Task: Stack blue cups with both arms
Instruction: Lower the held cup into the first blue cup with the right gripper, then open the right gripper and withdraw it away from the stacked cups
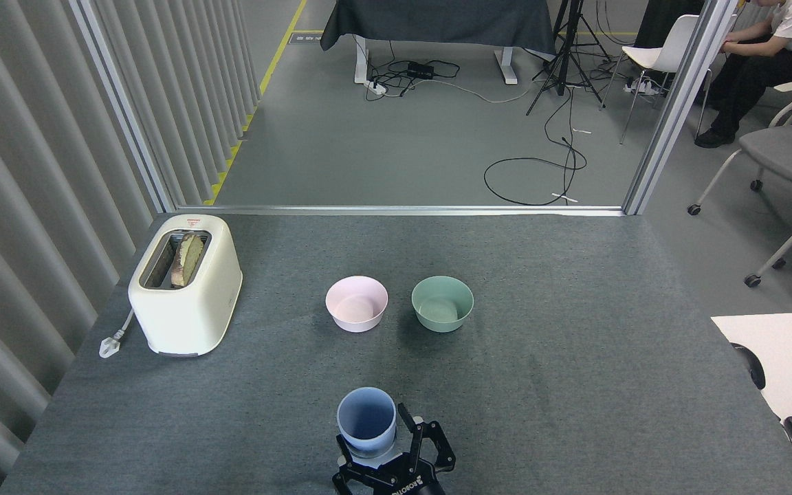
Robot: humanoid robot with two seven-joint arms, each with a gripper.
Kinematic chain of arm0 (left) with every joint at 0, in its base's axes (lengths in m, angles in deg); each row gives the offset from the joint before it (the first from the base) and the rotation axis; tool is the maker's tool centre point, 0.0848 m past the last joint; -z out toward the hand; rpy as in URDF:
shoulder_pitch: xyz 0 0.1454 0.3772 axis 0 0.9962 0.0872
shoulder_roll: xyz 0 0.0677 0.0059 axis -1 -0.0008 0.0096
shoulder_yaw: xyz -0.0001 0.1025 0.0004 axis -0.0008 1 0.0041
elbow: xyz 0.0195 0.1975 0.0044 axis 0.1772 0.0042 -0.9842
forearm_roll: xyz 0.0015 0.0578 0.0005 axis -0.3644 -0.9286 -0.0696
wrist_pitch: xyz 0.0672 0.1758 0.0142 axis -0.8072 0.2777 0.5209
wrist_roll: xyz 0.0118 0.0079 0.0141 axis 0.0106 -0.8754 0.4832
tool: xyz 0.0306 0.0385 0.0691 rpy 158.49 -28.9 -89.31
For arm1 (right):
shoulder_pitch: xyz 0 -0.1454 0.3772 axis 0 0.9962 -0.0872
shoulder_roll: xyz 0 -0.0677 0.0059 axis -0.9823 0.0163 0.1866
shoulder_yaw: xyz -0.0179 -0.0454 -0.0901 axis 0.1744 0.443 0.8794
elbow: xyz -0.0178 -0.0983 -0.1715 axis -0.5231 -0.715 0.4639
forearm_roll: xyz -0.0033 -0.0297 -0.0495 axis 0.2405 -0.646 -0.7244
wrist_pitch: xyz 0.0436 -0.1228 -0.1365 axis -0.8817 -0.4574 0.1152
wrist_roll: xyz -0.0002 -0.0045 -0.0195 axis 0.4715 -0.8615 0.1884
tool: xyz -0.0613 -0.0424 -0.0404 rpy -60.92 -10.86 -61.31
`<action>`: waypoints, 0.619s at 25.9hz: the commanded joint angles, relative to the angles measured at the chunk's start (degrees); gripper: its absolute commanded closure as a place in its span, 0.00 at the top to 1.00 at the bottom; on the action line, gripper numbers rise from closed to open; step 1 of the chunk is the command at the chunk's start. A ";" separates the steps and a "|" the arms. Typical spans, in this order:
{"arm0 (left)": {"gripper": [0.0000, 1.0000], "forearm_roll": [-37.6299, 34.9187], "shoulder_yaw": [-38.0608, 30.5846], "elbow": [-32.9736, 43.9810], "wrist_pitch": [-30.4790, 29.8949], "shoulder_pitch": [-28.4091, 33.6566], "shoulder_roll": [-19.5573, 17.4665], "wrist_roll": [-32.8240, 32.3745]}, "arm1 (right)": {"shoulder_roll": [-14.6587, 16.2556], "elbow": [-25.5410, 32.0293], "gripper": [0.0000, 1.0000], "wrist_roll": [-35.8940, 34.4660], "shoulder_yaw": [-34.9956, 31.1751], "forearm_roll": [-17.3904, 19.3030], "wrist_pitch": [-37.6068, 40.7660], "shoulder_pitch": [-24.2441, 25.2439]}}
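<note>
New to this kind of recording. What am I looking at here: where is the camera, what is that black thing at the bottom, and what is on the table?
The camera sits in a humanoid robot's head, looking forward and down at a grey table. The black frame at the bottom edge is a gripper, the two-fingered end of one arm, probably the right; the other arm is out of view. Its fingers stand on either side of a blue cup, low near the table; whether they grip it I cannot tell. Farther back are a pink bowl, a green bowl and a toaster with bread in it. A person sits beyond the table.
</note>
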 commanded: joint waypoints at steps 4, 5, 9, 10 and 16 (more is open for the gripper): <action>1.00 0.00 -0.13 0.00 0.01 0.19 -0.06 0.04 | 0.00 4.26 1.00 -6.79 -0.07 0.09 0.21 -0.04; 1.00 0.00 -0.13 0.00 0.01 0.19 -0.06 0.04 | -0.09 5.58 1.00 -7.67 -0.16 0.18 0.12 -0.13; 1.00 0.00 -0.05 0.09 0.01 0.28 -0.06 0.13 | 0.27 11.64 1.00 -8.11 -4.03 5.54 -0.05 -0.39; 1.00 0.00 -0.05 0.18 0.01 0.28 -0.06 0.13 | 0.79 13.14 1.00 -7.94 -6.31 8.09 -0.05 -0.39; 1.00 -0.09 -0.05 0.18 -0.08 0.28 -0.06 0.04 | 9.85 14.02 1.00 -7.41 -18.61 14.15 5.13 4.71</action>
